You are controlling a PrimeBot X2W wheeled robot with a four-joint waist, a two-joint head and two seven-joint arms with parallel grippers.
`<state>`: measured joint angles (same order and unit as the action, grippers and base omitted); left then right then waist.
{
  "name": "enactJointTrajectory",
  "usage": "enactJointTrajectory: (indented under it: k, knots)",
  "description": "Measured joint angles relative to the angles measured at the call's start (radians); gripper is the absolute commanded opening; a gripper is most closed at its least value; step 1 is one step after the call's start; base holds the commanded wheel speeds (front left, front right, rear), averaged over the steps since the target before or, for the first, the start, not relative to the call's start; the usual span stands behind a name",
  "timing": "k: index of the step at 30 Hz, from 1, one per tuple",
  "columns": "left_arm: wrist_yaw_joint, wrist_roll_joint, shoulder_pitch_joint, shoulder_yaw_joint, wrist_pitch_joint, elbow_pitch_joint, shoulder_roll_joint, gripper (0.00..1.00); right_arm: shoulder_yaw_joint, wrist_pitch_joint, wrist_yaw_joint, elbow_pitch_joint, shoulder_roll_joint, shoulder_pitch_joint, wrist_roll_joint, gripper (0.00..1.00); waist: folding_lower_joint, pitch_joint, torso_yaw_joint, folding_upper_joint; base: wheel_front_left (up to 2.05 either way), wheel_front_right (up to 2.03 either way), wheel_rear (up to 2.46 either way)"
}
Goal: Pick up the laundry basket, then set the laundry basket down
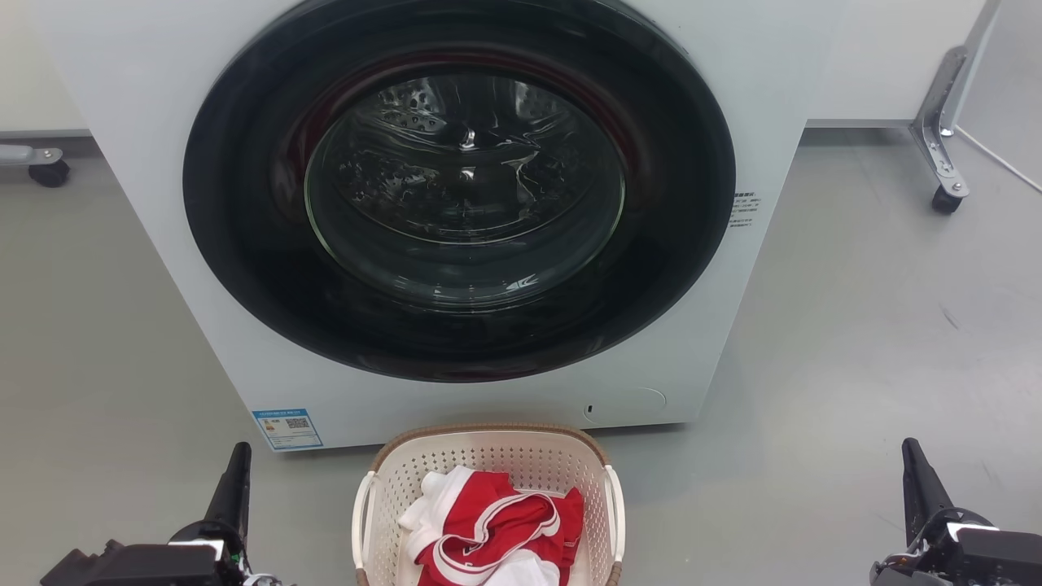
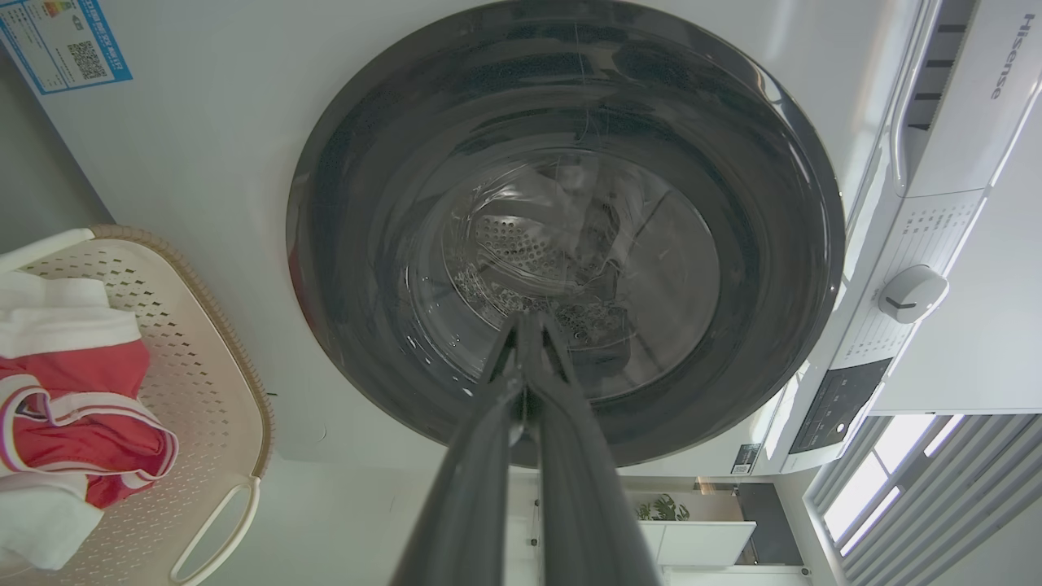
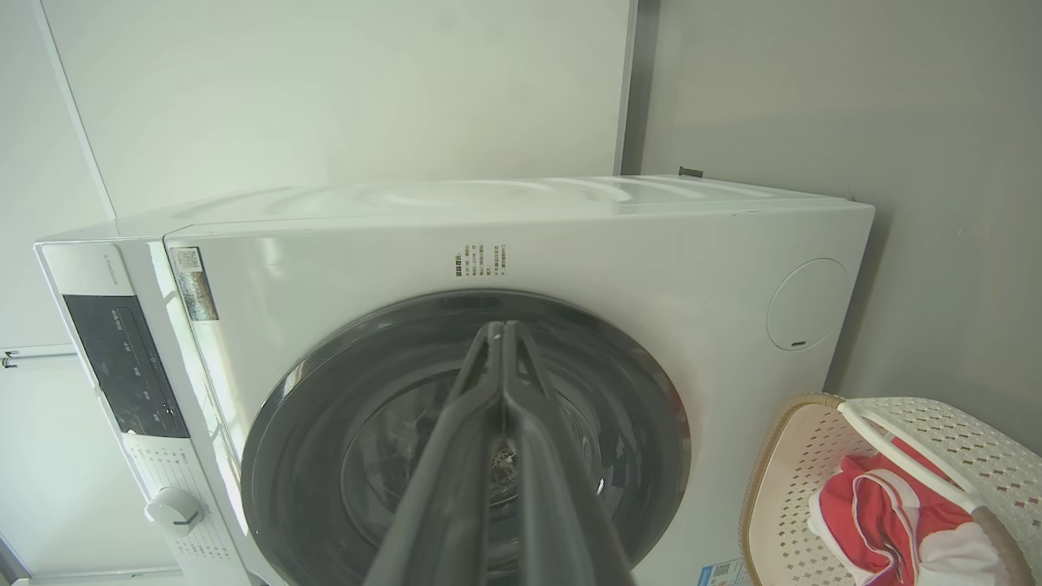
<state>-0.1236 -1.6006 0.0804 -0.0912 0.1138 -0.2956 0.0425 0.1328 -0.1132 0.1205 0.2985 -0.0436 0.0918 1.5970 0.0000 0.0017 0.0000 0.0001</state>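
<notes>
Resting on the floor [image 1: 855, 366] just before the washer [image 1: 773, 81], the basket [image 1: 505, 457] sits between the left tool [image 1: 242, 449] and right tool [image 1: 910, 444], both clenched empty and clear of its handles [image 1: 358, 521], fitting a lift ahead or a finished set-down; any lift wants both handles gripped evenly.

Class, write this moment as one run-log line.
stage: pre-pickup | cream perforated plastic laundry basket: on floor, holding red-and-white clothes | left gripper: shut, empty | right gripper: shut, empty
</notes>
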Motion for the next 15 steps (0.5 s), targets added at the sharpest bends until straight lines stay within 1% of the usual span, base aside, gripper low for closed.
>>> enactJointTrajectory:
  k: [15]
  knots:
    - [0.0, 0.0, 0.0, 0.0, 0.0, 0.0, 0.0, 0.0, 0.0, 0.0, 0.0, 0.0, 0.0, 0.0, 0.0, 0.0, 0.0, 0.0, 0.0, 0.0, 0.0, 0.0, 0.0]
